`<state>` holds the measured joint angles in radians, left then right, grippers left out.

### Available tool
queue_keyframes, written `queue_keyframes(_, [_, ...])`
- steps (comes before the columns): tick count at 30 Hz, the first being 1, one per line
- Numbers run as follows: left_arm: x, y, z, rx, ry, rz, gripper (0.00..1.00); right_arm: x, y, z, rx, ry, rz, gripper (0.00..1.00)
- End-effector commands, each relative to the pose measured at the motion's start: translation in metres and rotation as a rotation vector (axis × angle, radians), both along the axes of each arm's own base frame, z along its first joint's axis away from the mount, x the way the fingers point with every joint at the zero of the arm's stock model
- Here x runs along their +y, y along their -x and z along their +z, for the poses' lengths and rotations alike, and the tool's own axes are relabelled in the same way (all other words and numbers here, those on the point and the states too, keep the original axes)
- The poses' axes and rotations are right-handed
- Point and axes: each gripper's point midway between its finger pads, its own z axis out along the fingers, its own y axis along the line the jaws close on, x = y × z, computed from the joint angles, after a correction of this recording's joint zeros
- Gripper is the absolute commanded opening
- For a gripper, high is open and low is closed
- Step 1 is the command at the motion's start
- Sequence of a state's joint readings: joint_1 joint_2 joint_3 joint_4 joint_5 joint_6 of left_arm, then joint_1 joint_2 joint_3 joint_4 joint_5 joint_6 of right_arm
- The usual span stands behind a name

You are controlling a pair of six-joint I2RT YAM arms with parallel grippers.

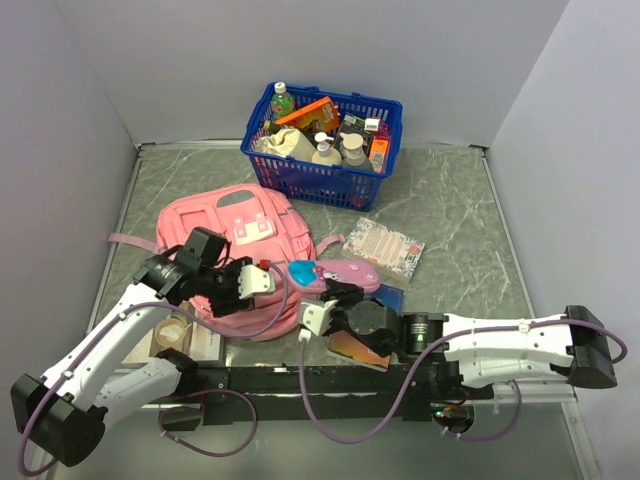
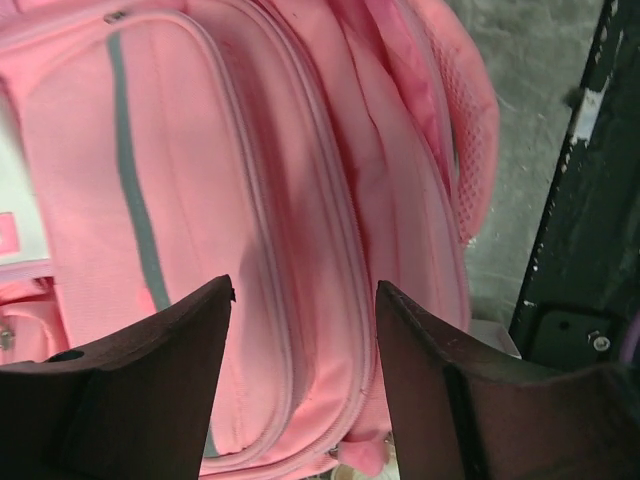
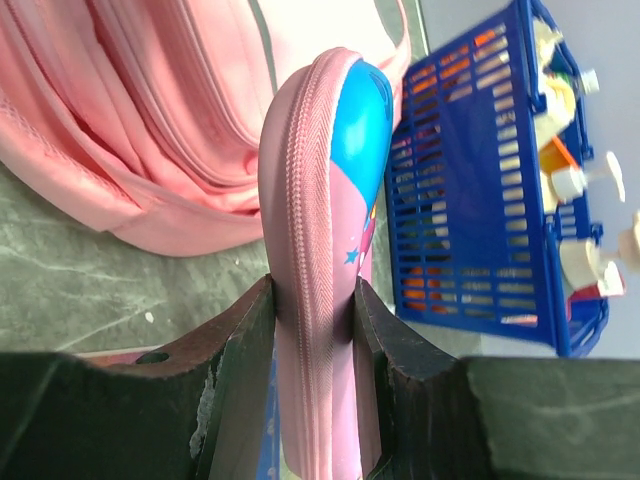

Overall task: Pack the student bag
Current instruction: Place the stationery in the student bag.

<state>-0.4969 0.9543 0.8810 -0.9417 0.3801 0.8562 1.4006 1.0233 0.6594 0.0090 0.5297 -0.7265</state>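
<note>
The student bag [image 1: 232, 232] is a pink backpack with grey trims, lying flat at centre left. In the left wrist view its zipped side [image 2: 300, 180] fills the picture. My left gripper [image 1: 262, 281] hovers over the bag's near edge. It stands open [image 2: 305, 292], with only bag fabric showing between its dark fingers [image 2: 170, 350]. My right gripper [image 1: 332, 300] is shut on a small pink pencil case [image 1: 335, 272] with a blue cartoon face. It holds the case flat just right of the bag, printed face up.
A blue plastic basket [image 1: 325, 150] full of bottles and packets stands at the back. A floral book lies right of the bag. A book [image 1: 352, 350] lies under the right wrist. Small items [image 1: 185, 335] sit by the left arm's base.
</note>
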Motion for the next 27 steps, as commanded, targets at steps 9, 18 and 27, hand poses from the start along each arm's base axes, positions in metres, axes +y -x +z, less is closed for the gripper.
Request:
queue_keyframes(9, [0.01, -0.052, -0.007, -0.249, -0.075, 0.07, 0.47, -0.02, -0.003, 0.02, 0.029, -0.179, -0.09, 0.11])
queue_keyframes(18, [0.013, -0.052, -0.017, -0.291, -0.152, 0.019, 0.54, -0.017, -0.001, 0.021, 0.039, -0.186, -0.074, 0.11])
queue_keyframes(27, [-0.01, -0.092, 0.056, -0.457, 0.018, 0.144, 0.01, -0.013, 0.006, 0.012, 0.074, -0.178, -0.038, 0.11])
